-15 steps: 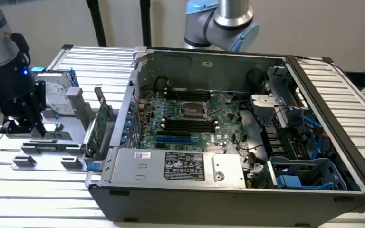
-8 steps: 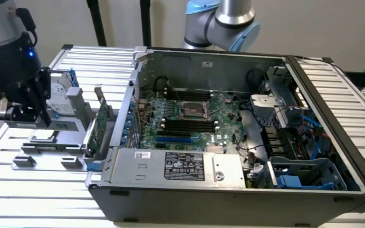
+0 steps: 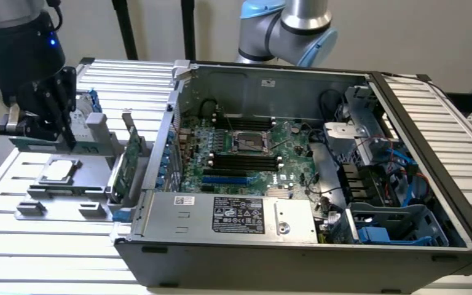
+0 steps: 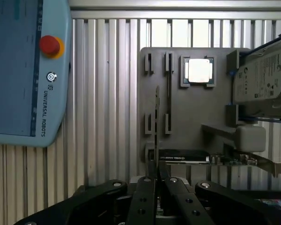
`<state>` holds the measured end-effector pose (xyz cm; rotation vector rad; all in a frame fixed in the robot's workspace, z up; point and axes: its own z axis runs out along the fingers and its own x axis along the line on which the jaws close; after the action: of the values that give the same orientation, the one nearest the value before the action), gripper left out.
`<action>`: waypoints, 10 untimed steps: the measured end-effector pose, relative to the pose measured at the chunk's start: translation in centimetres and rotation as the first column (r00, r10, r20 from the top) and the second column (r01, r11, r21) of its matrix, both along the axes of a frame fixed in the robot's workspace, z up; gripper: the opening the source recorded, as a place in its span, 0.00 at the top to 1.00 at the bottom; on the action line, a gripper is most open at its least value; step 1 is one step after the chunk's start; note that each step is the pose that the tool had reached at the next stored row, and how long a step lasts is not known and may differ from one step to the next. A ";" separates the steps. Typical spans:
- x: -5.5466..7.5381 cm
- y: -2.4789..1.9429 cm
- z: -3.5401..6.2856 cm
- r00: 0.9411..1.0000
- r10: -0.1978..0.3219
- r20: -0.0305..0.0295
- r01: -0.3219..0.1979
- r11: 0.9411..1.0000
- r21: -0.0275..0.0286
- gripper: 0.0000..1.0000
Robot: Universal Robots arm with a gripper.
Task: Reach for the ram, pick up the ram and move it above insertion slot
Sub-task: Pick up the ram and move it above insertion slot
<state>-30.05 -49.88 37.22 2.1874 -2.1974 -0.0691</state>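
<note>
**Fingers closed on the ram above the grey holder tray**

I see my gripper [image 3: 62, 132] at the exterior view's left, hanging over the grey holder tray [image 3: 56, 206] that lies on the ribbed metal surface [image 3: 47, 246] beside the open computer case [image 3: 302, 184]. In the wrist view the black fingers [image 4: 145, 197] are pressed together on the ram [image 4: 157, 126], a thin stick seen edge-on that rises from between them. The ram sits over the tray, just beside one of its narrow slots [image 4: 168, 93]. Also on the tray are a square silver processor [image 4: 199, 71] in its pocket, a silver hard drive [image 4: 262, 79] with a white label at the tray's edge, and a green expansion card [image 3: 128, 163] standing upright between the tray and the case. Inside the case, the motherboard [image 3: 244, 147] shows rows of dark memory slots [image 3: 244, 163]. A pale blue teach pendant [image 4: 28, 70] with a red button lies on the surface, well apart from the tray.
</note>
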 end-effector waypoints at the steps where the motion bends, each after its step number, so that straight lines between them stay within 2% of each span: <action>1: 0.4 0.00 0.45 1.000 0.000 0.000 0.000 1.000 0.001 0.87; 5: 2.3 0.00 2.28 1.000 0.001 -0.002 -0.001 1.000 0.004 0.87; 10: 4.5 0.00 4.19 1.000 0.002 -0.004 -0.002 1.000 0.013 0.87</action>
<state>-25.54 -49.87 41.42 2.1935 -2.1988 -0.0878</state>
